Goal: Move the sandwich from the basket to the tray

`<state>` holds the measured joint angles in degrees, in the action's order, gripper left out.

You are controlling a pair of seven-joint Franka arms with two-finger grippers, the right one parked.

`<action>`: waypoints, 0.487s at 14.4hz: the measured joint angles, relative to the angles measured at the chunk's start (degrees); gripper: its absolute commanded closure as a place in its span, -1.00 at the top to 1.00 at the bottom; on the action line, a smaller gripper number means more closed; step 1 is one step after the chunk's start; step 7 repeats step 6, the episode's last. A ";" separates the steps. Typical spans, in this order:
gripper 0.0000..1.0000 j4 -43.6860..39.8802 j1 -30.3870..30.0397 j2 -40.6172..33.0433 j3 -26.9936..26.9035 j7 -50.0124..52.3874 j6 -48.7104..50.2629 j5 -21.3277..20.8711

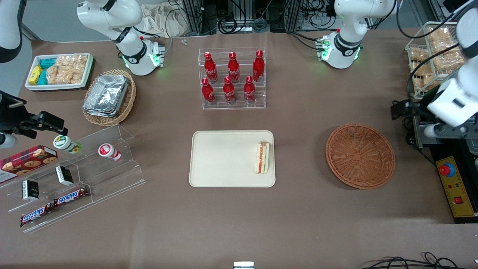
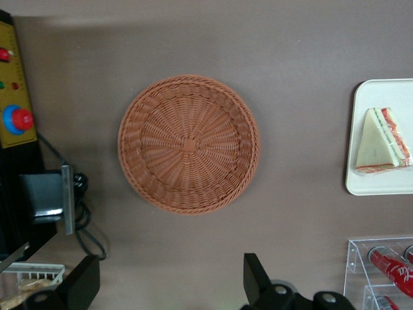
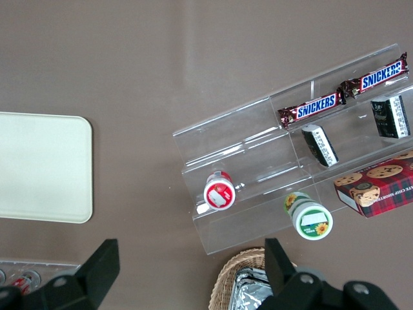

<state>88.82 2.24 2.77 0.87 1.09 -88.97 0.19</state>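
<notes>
Toward the parked arm's end of the table stands a clear stepped rack [image 1: 74, 175] with Snickers bars [image 1: 71, 196] and small cups; farther from the front camera sits a tan wicker basket of foil trays [image 1: 108, 98]; at the middle, a clear stand holds red bottles [image 1: 232, 78]; nearer the camera than the stand lies the tray [image 1: 224, 158]; the sandwich [image 1: 262, 157] rests on it, just inside the rim toward the working arm's end; the basket [image 1: 360, 155] lies on the table, apart from the tray, with nothing in it; the left gripper [image 2: 169, 261] hangs above the table beside the basket, farther from the camera, its fingers [image 2: 257, 279] spread wide and holding nothing.
</notes>
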 measured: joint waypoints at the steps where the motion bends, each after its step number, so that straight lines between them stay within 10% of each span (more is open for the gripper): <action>1: 1.00 0.87 0.00 -1.40 -0.44 -0.07 0.05 -0.34; 7: 1.00 2.23 0.01 -3.15 -0.71 -0.07 0.06 -1.05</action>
